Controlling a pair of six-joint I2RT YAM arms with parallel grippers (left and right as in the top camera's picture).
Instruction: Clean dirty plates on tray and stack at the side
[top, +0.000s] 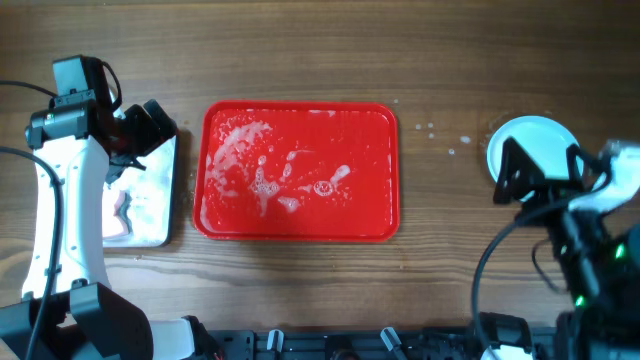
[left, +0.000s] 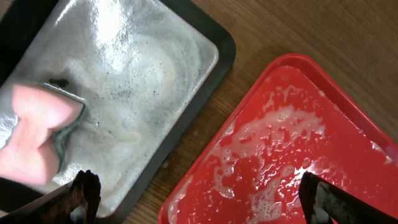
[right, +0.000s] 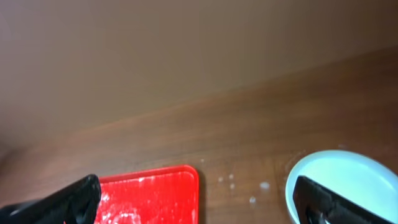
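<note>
The red tray (top: 300, 172) lies mid-table, wet with white foam, with no plate on it. It also shows in the left wrist view (left: 292, 155) and the right wrist view (right: 149, 196). The pale plates (top: 535, 140) sit on the table at the right, seen from above as one round disc; how many are stacked I cannot tell. A plate rim shows in the right wrist view (right: 339, 180). My right gripper (top: 530, 170) is open and empty beside the plates. My left gripper (top: 150, 130) is open and empty over the gap between pan and tray.
A black-rimmed silver pan (top: 150, 195) with soapy water lies left of the tray, also in the left wrist view (left: 124, 68). A pink sponge (left: 37, 127) lies in it. Water drops (top: 440, 135) speckle the wood between tray and plates.
</note>
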